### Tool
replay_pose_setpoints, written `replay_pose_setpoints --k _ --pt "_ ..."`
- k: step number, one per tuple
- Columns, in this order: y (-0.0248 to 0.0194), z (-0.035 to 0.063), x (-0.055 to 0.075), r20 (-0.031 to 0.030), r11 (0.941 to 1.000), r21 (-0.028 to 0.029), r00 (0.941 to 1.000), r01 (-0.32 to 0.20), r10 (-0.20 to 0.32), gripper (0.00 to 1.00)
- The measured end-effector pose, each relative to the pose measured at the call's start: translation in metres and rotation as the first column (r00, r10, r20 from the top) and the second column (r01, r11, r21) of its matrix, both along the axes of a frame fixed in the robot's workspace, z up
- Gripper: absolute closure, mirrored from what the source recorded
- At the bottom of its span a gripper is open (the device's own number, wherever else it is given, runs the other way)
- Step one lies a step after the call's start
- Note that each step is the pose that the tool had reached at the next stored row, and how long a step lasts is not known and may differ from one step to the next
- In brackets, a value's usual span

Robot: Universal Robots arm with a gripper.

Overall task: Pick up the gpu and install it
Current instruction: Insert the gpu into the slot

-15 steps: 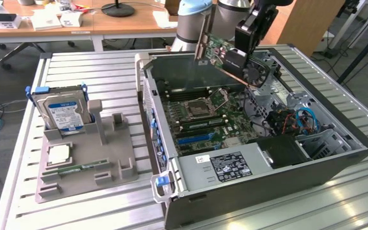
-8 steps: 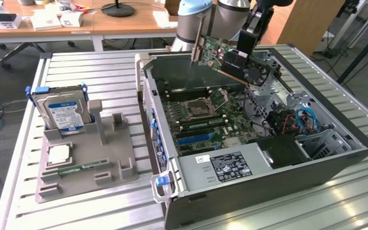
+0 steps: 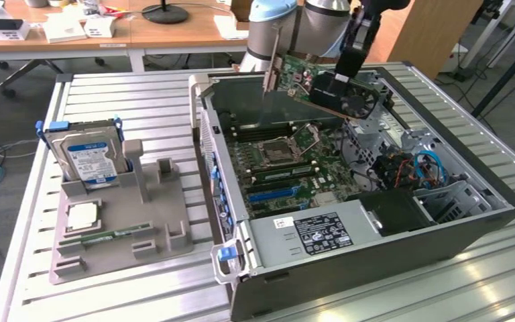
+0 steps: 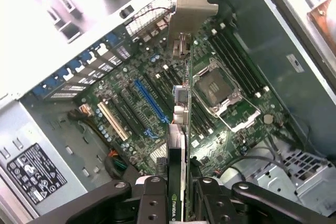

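Observation:
The gpu (image 3: 298, 70) is a green circuit card with a black fan and a silver bracket. It hangs tilted above the back of the open computer case (image 3: 374, 255). My gripper (image 3: 331, 87) is shut on it, clamping the card near its fan end. From the wrist, the gpu (image 4: 181, 129) is seen edge-on, its bracket (image 4: 194, 3) pointing away, between the two fingers (image 4: 152, 198). Below it lies the motherboard (image 4: 131, 93) with a long blue slot (image 4: 149, 100) and the processor socket (image 4: 218, 87). The card is clear of the board.
A grey parts holder (image 3: 123, 221) stands on the slatted table at the exterior view's left, with a hard drive (image 3: 88, 154) upright in it, a memory stick (image 3: 115, 236) and a processor chip (image 3: 83, 215). Cables (image 3: 410, 168) and a drive cage (image 3: 454, 198) fill the case's right side.

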State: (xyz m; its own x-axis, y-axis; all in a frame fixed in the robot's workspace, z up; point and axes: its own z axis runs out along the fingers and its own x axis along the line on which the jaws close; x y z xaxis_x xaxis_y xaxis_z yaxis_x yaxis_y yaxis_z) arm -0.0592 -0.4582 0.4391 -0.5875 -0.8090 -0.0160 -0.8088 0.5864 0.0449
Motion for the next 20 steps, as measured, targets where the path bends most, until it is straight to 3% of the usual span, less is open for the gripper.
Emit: replay_pose_setpoints --k 5,10,14,20 --pt "0.0000 -0.0007 0.0000 0.0000 0.9959 0.0000 0.9959 -0.091 0.091 0.74" --pt "0.0000 -0.0015 0.0000 0.0000 0.9834 0.0000 0.9834 -0.181 0.181 0.74" --pt "0.0000 -0.0022 0.0000 0.0000 0.9678 0.0000 0.9678 -0.252 0.252 0.74" --pt "0.0000 -0.0034 0.0000 0.0000 0.9347 -0.0001 0.9347 -0.356 0.356 0.74"
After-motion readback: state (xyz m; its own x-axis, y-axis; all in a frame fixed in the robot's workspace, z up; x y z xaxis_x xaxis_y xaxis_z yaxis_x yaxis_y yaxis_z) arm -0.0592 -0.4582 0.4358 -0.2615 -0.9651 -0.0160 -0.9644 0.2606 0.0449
